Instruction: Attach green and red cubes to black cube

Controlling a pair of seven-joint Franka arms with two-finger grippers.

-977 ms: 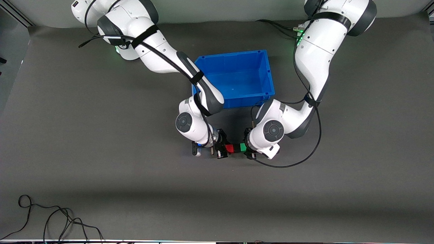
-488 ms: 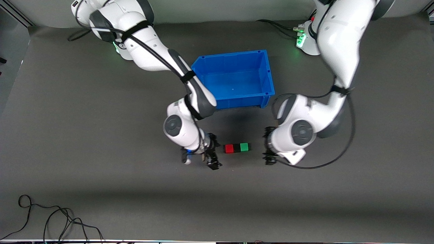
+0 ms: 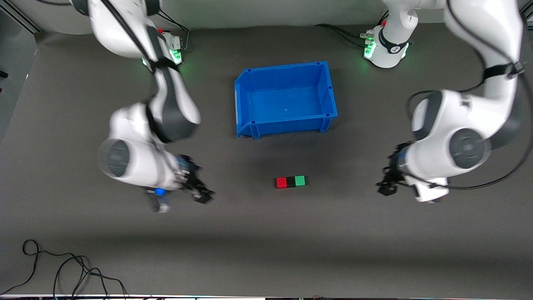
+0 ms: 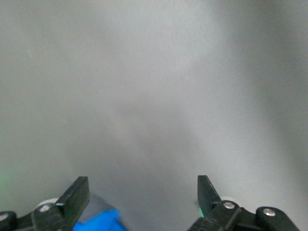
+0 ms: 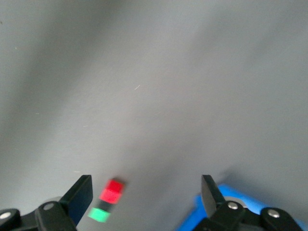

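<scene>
Unlettered grey table (image 3: 266, 233): red cube (image 3: 281, 183), black cube (image 3: 290, 182), green cube (image 3: 300, 181) joined.

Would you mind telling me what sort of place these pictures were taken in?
Most likely a robotics lab bench: two white arms stand at a table under a dark mat, loose cables trail across it, and the props are a blue bin and a row of small cubes.

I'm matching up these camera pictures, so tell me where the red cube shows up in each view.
Front view: the red cube lies on the table at the row's end toward the right arm, nearer the camera than the blue bin.
Left wrist view: not in it.
Right wrist view: low in the picture, between that gripper's fingers.
Shared landmark: the blue bin, in all three views.
</scene>
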